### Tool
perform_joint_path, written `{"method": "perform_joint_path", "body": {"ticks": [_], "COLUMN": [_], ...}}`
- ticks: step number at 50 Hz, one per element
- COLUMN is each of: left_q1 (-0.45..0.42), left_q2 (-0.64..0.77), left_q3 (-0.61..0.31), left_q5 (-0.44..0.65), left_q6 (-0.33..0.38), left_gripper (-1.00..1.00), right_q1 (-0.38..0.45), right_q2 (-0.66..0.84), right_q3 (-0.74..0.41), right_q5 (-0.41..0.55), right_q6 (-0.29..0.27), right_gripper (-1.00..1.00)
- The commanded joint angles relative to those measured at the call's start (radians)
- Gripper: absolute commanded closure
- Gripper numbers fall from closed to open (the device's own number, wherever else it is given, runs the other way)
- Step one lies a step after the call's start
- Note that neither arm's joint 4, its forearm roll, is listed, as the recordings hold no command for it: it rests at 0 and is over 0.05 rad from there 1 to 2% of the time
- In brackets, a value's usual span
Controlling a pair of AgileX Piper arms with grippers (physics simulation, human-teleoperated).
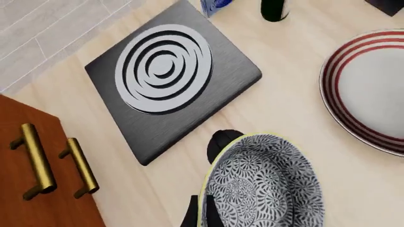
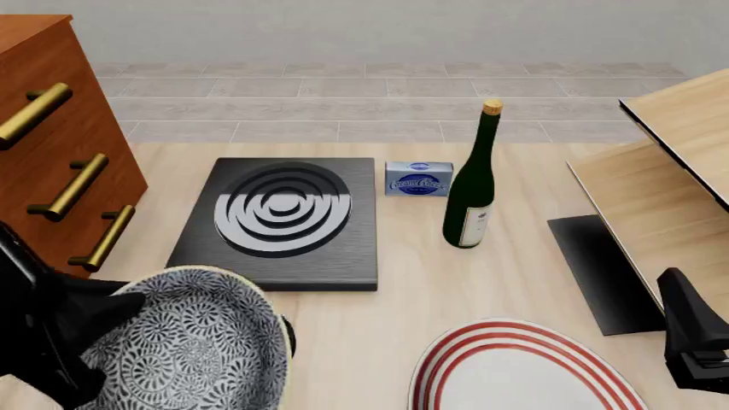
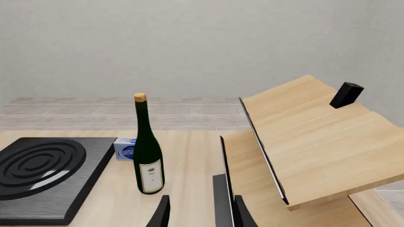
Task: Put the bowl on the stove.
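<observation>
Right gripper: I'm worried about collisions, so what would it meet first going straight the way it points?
Probably the tilted light wooden shelf board, whose dark edge lies just beyond the right gripper; depth is unclear.

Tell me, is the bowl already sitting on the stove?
No, in the front view the bowl is held by the left gripper, short of the stove.

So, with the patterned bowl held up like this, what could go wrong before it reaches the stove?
1. The left tool pinches only the rim of the deep blue-grey floral ceramic bowl, so the bowl may tilt or slip during the carry.
2. The flat black stove slab with silver burner rings lies close to the brown wooden drawer cabinet; the arm could brush its brass handles.
3. Released off-centre, the bowl could overhang the stove's edge.
</observation>
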Motion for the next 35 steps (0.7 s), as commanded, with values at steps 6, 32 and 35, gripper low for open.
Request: {"method": "perform_joint_path", "body": {"ticks": [6,32,35], "left_q1": [0.103,0.166,0.151], "left_q2": [0.118,0.233,0.238], "left_q3": [-0.14,-0.241,-0.238], "left_q5": [-0.086,-0.132,-0.136], "left_q6": [-0.168,-0.421,-0.467], "left_gripper": [1.0,1.0,1.0], "right_q1": [0.0,0.0,0.0], "right_q2": [0.0,0.0,0.0], "right_q3": [0.0,0.0,0.0], "right_q5": [0.0,0.0,0.0], "right_q6": [0.0,0.0,0.0], "right_gripper": [-1.0,-1.0,-1.0]}}
